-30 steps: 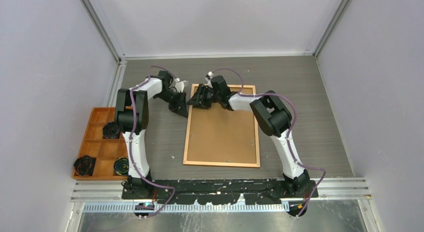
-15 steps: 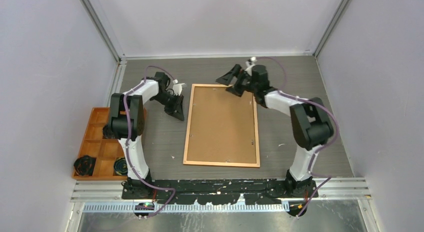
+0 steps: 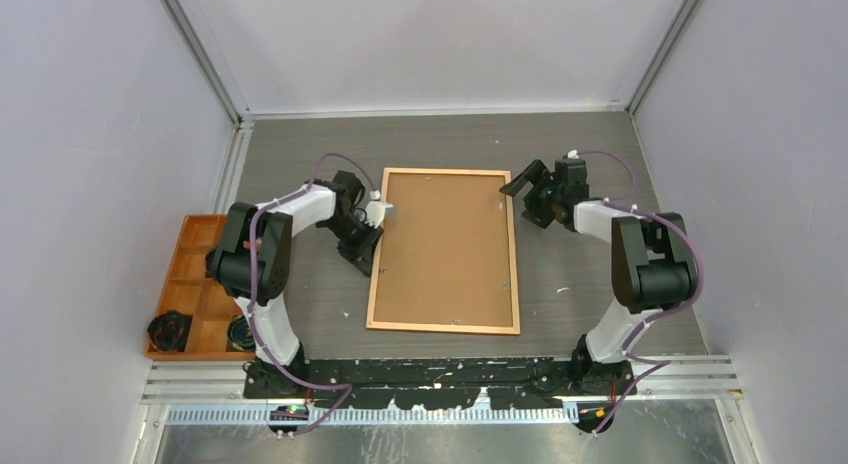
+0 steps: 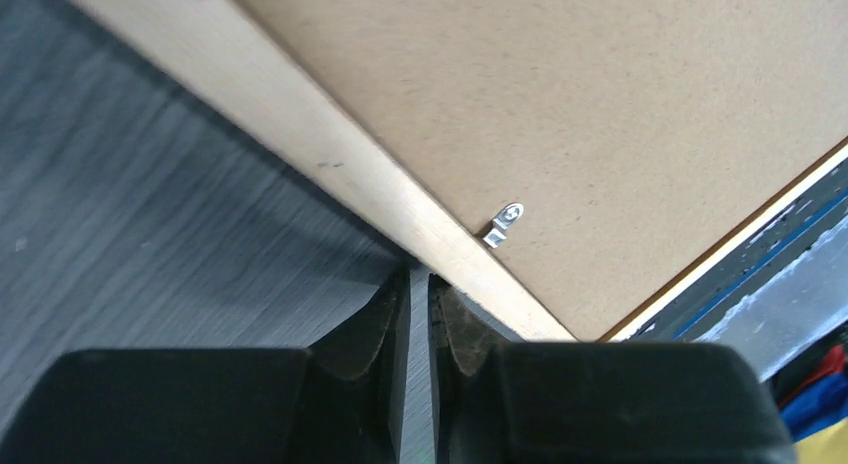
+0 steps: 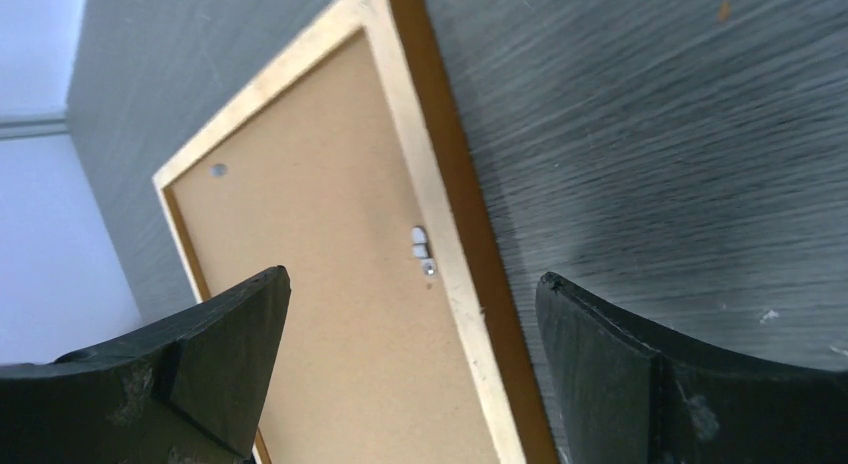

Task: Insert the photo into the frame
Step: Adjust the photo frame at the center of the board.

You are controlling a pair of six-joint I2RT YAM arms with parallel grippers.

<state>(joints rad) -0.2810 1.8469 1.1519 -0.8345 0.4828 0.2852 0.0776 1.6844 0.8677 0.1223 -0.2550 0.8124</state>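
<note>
Fibreboard side up: the frame (image 3: 445, 249) lies flat with its back uppermost and has not shifted over the last second. The photo shows in no view, so I cannot tell whether it already sits under the backing.

Tray (image 3: 190, 222): well off to the outer side of the left gripper, untouched.

Left gripper (image 3: 360, 252): a second ago it hung off the frame's far left corner. It has since slid nearer along the left rail and now sits low, its tips right at the rail's outer edge. In the wrist view the fingers (image 4: 385, 304) are drawn almost together, leaving only a thin slit with nothing in it. A metal tab (image 4: 505, 224) lies on the backing, just ahead and to the right of the tips.

Right gripper (image 3: 525, 192): the biggest change. A second ago it was half closed over the frame's left rail, near the far left corner. It has since swung out past the right rail and spread wide, and it holds nothing. The rail passes below, between the fingers and clear of both.

Reading: the right arm has let go and backed off, so its part at the left rail looks finished. The left arm seems set to press or nudge the left rail or the tab. If the photo is inside, the task is close to done, but that is unconfirmed.
</note>
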